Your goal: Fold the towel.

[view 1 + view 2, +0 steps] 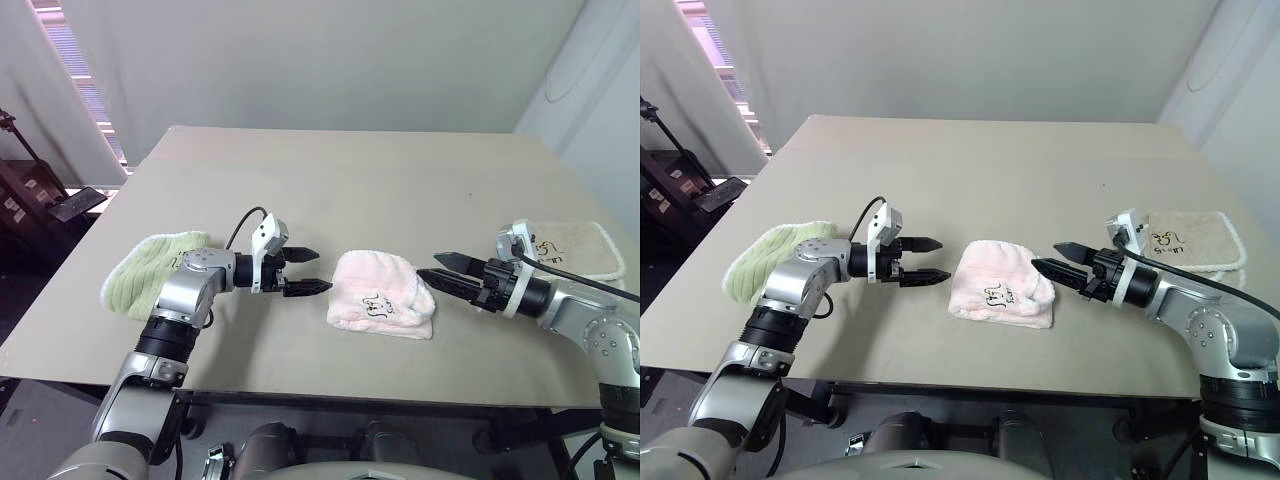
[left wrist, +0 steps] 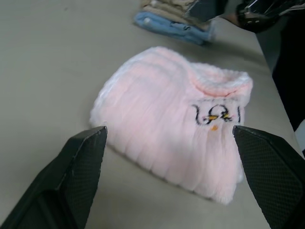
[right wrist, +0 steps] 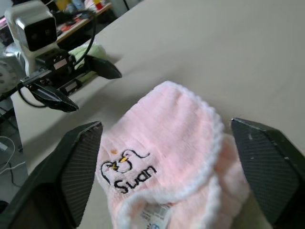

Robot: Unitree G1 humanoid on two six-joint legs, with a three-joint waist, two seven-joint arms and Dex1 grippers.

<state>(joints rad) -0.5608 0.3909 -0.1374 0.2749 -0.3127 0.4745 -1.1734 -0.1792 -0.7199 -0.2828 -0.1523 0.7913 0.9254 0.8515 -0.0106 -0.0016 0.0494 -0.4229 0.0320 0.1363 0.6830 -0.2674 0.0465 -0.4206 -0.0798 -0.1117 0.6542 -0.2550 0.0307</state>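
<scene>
Grey walls close in behind a beige table (image 1: pixel 330 180), where the pink towel (image 1: pixel 381 295) lies near the front edge as a compact folded bundle, midway between both arms. On the head camera's left eye, the left claw (image 1: pixel 302 270) and the right claw (image 1: pixel 447 270) each stand wide and empty, just clear of the bundle's ends. A lime-green towel (image 1: pixel 150 270) lies under the left arm's elbow; a beige towel (image 1: pixel 575 248) sits behind the right arm.

From the right eye, the bundle's long axis runs across the table, left to right, with the embroidered mark (image 1: pixel 1002 294) on the front face, toward the robot.

Left wrist camera: the two fingers (image 2: pixel 71 176) frame the towel's end from apart, touching nothing; the ribs run lengthwise away from them and the white-trimmed edge lies on the far side.

Right wrist camera: the fingers (image 3: pixel 267 167) spread wide over the opposite end, the word "Swan" and a small label (image 3: pixel 150 217) near the corner closest to the lens.

Judged from the lie of the cloth, folding looks finished or nearly so. Any next move calls for bringing both claws in on the bundle's ends.
</scene>
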